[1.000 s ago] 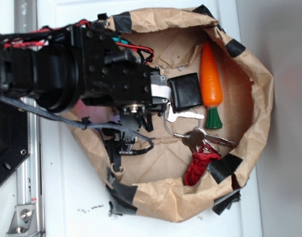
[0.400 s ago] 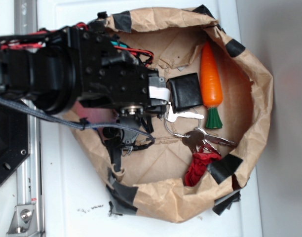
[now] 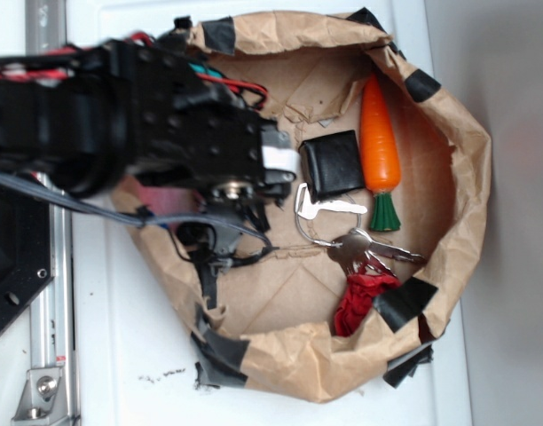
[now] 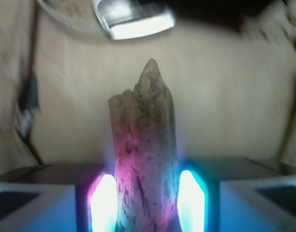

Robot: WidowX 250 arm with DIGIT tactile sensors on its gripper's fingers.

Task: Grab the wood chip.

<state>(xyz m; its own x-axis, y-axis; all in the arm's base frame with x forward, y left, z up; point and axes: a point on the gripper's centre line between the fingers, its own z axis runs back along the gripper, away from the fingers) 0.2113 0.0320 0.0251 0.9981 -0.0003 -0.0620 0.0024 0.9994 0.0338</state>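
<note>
Now your claw (image 4: 147, 198) pinches wood chip (image 4: 144, 154) between both glowing pads (image 4: 103, 200), bottom middle of wrist view. Chip stands upright, so grip looks snug.

Nothing readable anywhere, honestly. No text, labels, brand names or numbers show up in either view. The wrist view is too blurry to make out any markings, and the exterior view doesn't show lettering on anything.
</note>
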